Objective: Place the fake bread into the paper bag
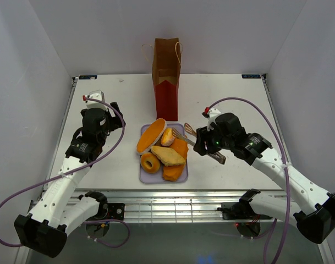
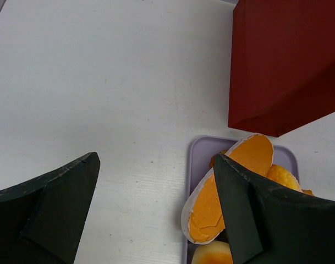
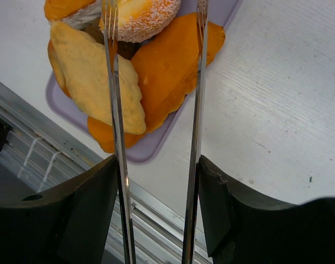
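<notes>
The fake bread lies piled on a lavender tray [image 1: 143,177]: a long orange oval loaf [image 1: 151,135], a ring donut [image 1: 150,162], a tan flat wedge [image 1: 167,155], a bun [image 1: 168,136] and orange pieces [image 1: 180,147]. The paper bag [image 1: 166,71] stands upright behind the tray, its mouth open. My right gripper [image 1: 203,142] holds metal tongs [image 3: 116,110], whose open tips reach over the tray's right side above the sugared bun [image 3: 142,16]. My left gripper [image 1: 109,118] is open and empty, left of the tray; its view shows the loaf [image 2: 233,187] and the bag's red base [image 2: 288,60].
The table's front edge with metal rails [image 3: 40,159] runs just below the tray. White enclosure walls stand on both sides and behind the bag.
</notes>
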You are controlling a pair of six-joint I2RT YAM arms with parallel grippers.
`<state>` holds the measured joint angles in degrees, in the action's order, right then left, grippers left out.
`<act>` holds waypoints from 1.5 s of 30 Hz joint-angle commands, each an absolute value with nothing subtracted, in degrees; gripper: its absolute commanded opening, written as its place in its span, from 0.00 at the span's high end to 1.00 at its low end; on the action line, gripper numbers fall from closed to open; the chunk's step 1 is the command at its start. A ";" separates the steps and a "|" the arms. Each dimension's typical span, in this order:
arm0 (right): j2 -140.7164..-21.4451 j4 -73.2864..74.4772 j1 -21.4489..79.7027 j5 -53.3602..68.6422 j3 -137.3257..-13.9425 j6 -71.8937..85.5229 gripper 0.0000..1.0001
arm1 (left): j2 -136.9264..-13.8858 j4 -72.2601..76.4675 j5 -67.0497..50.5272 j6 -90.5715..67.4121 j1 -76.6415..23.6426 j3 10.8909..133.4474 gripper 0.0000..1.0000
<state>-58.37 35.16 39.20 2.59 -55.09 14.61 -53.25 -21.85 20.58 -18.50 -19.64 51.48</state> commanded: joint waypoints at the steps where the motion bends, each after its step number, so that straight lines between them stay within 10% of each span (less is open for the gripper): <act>1: -58.44 31.29 40.69 4.40 -56.95 16.96 0.38 | -53.17 -20.83 20.74 -18.28 -19.86 51.86 0.05; 45: -49.39 44.04 48.16 5.36 -52.74 10.98 0.37 | -54.75 -21.36 21.97 -18.02 -19.86 51.94 0.05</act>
<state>-50.17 45.25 47.77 5.78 -53.49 10.96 -54.85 -21.87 21.58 -18.46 -19.64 51.48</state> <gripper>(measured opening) 0.635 0.950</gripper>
